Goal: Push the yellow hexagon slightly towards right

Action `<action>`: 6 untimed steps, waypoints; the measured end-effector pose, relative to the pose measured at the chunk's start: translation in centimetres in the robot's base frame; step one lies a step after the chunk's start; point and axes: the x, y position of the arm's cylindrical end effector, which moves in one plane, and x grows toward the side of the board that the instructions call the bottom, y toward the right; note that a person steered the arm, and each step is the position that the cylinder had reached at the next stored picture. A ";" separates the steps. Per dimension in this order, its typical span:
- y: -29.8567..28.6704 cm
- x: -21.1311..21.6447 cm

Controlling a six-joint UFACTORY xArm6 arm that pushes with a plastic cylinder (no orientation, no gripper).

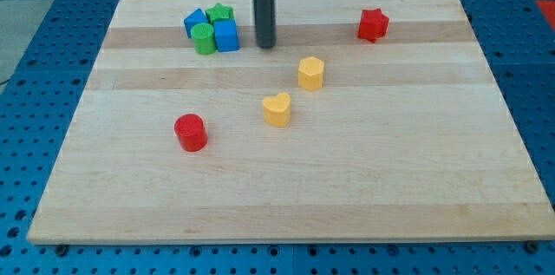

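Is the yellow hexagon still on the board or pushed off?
On the board. The yellow hexagon sits flat on the wood near mid-board, well inside the edges, apart from the yellow heart. My tip is up-left of it, not touching.

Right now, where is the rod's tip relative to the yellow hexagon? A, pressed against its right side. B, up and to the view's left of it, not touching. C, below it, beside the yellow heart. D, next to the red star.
B: my tip stands apart from the yellow hexagon, toward the view's top left of it, just right of the blue and green cluster.
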 end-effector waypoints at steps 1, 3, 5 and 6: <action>4.4 4.1; 3.5 4.5; -10.5 9.8; -11.4 12.3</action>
